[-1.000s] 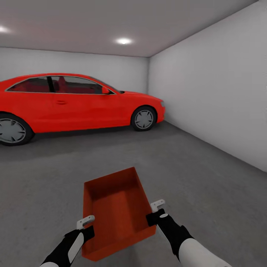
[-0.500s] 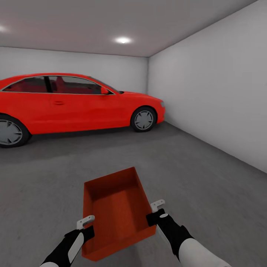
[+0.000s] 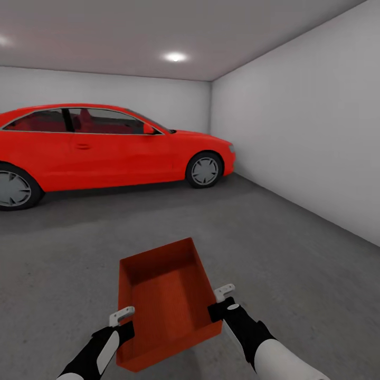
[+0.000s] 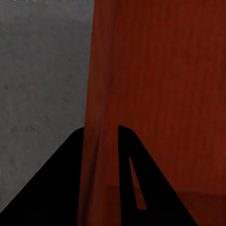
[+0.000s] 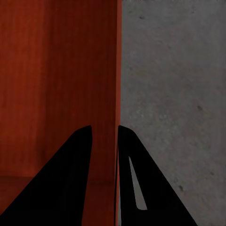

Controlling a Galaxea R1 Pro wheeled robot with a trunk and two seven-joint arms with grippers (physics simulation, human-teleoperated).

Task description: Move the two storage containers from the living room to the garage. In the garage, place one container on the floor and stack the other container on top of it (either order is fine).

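Container (image 3: 166,301) clamped between left hand (image 3: 122,323), right hand (image 3: 221,302)

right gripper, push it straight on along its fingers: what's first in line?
Likely the storage container's side wall. The right gripper is clamped on the storage container side wall, which runs on ahead between its fingers; beyond that, floor. Depth is unclear.

soft ceiling spotlight (image 3: 175,57), sharp, evenly lit

We count one orange-red storage container (image 3: 164,303) and one red car (image 3: 105,145). We see two grippers, the left gripper (image 3: 122,323) and the right gripper (image 3: 221,302). Two ceiling spotlights (image 3: 175,57) glow overhead.
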